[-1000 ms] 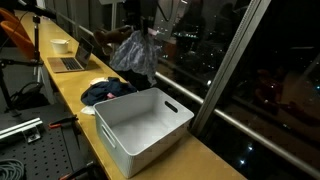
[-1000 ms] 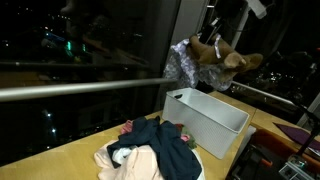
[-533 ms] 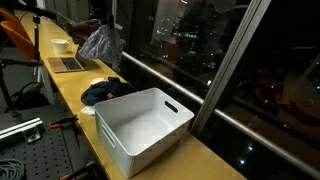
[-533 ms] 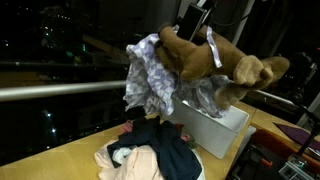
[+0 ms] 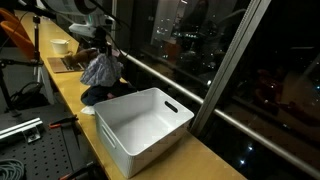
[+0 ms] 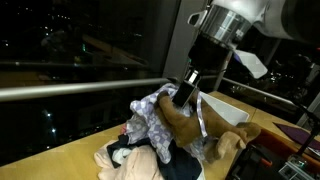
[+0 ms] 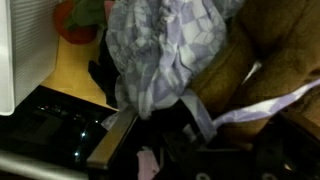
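Two things bunch in the gripper [image 6: 184, 97], its fingers pinched tight on their gathered tops: a grey checked cloth [image 6: 150, 112] and a brown plush toy [image 6: 192, 132]. Both hang low, touching the clothes pile [image 6: 140, 162] on the table [image 5: 68, 98], beside the white bin [image 5: 140, 125]. Judgement: soft, light and limp, liable to slip, so grip deep in a thick fold.

You count one hand [image 6: 186, 97]. At the hand you have two things: one checked cloth [image 6: 150, 115] and one brown plush toy [image 6: 192, 132]. Below the hand lies one heap of clothes [image 6: 140, 160]. Beside the hand stands one white bin [image 5: 145, 125]. Beyond the hand are one laptop [image 5: 62, 64] and one cup [image 5: 60, 45].
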Motion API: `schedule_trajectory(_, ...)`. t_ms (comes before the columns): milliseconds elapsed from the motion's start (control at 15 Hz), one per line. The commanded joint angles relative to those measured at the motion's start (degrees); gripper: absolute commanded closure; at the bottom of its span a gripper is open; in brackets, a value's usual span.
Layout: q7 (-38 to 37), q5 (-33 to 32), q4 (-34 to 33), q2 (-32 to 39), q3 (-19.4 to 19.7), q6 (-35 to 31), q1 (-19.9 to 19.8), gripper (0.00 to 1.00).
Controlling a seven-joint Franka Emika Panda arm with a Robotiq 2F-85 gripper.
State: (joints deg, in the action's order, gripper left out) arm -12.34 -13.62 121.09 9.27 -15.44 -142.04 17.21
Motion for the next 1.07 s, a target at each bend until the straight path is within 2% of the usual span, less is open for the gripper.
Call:
schedule_trajectory(0, 0.5, 0.5, 4.6, 0.3, -0.3, -7.5, 1.2, 0.74)
schedule_trajectory(133, 0.4, -0.2, 4.7, 0.6, -0.5, -8.4, 2.4, 0.6)
schedule_trajectory(333, 2.9, 0.5, 1.3, 0.0, -0.4, -4.4, 2.8, 0.39)
schedule_trajectory(667, 10.4, 3.8, -5.0, -5.1, 1.3, 4.0, -1.2, 0.03)
schedule_trajectory(733, 12.2, 5.3, -6.2, -6.1, 1.9, 5.1, -2.5, 0.0)
schedule_trajectory(1000, 20.2, 13.5, -11.6, -6.9, 3.6, 8.8, -6.0, 0.0)
